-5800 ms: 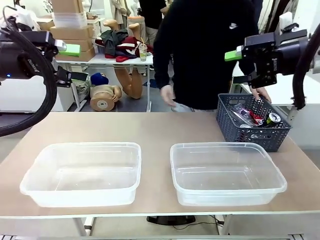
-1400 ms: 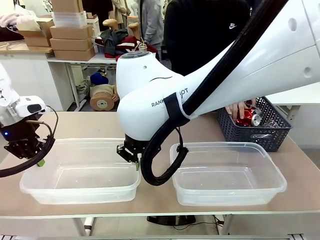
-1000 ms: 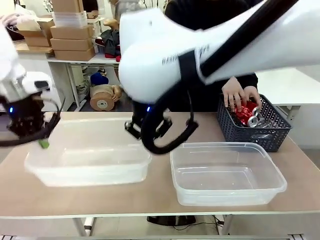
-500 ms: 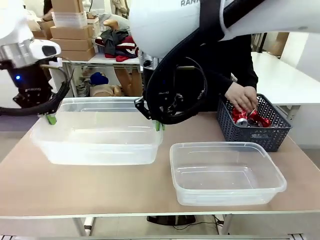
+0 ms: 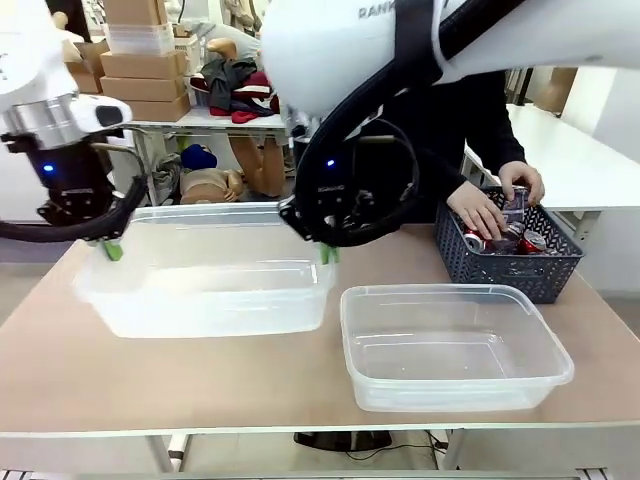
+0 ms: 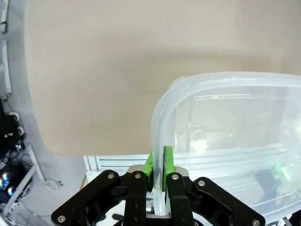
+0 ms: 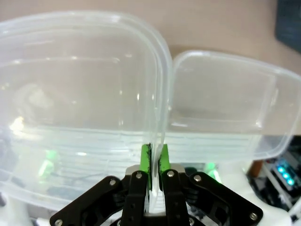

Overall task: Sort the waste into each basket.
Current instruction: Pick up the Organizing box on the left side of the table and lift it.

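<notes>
The left clear basket (image 5: 210, 290) hangs above the table, held at both ends. My left gripper (image 5: 110, 247) is shut on its left rim, seen close up in the left wrist view with the gripper (image 6: 159, 162) pinching the rim (image 6: 221, 77). My right gripper (image 5: 327, 252) is shut on its right rim, and the right wrist view shows that gripper (image 7: 154, 157) clamped on the wall of the basket (image 7: 80, 66). A second clear basket (image 5: 455, 385) rests on the table at the right. Red-and-silver cans (image 5: 527, 243) lie in a dark lattice basket (image 5: 500, 268).
A person stands at the far side with both hands (image 5: 482, 212) in the dark lattice basket at the far right. My right arm (image 5: 420, 50) reaches across the middle high over the table. Bare tabletop (image 5: 150, 380) lies below the lifted basket.
Both arms have raised the left basket off the table and carried it back and slightly right. The person's hands have shifted among the cans.
</notes>
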`<state>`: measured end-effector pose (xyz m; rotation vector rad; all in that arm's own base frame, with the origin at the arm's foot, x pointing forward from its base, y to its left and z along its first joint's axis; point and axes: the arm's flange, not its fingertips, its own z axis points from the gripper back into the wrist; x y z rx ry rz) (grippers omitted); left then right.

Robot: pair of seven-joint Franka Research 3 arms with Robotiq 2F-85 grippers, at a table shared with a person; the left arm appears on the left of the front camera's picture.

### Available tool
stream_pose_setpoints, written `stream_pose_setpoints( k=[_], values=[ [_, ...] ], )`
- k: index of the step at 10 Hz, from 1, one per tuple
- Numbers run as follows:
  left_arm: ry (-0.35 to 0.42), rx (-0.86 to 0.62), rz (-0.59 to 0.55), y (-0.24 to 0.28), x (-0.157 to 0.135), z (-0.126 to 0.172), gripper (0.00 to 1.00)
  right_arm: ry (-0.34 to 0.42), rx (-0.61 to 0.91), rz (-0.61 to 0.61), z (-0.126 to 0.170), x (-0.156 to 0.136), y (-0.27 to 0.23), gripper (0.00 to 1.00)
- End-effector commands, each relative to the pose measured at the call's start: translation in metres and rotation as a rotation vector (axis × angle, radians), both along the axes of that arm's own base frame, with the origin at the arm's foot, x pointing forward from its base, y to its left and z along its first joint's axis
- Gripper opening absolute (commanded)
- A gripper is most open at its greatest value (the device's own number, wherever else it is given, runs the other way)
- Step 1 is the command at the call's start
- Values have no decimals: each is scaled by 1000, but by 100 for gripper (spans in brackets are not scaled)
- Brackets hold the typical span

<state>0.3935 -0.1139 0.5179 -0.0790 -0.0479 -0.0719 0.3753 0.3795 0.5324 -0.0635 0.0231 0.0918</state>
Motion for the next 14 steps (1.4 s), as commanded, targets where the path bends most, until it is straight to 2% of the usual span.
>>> stream_pose_setpoints(
  k=[1,2,3,4,5,6,7,11,12,14],
  values=[
    [42,-2,-36,-56,10,4,7,60,-44,-37,26,-1,-43,9],
    [56,-6,-116,-84,16,3,7,50,-57,-67,28,-8,-62,9],
    [83,8,-156,-111,21,4,7,29,-98,-153,27,-13,-76,9],
    [78,1,-108,-138,25,9,7,6,-78,-176,20,-16,-84,9],
    [80,-13,-56,-156,29,10,7,7,-189,-283,11,-17,-84,9],
    [87,-7,-50,-167,29,10,7,9,-114,-339,9,-17,-82,9],
    [56,-9,-112,-135,21,1,7,45,-148,-199,22,-10,-99,9],
    [56,-9,-112,-135,21,1,7,47,-161,-230,18,-12,-103,9],
    [56,-9,-112,-135,21,1,7,30,-134,-247,9,3,-121,9],
    [56,-9,-112,-135,21,1,7,84,-87,-210,-3,18,-135,9]
  ],
)
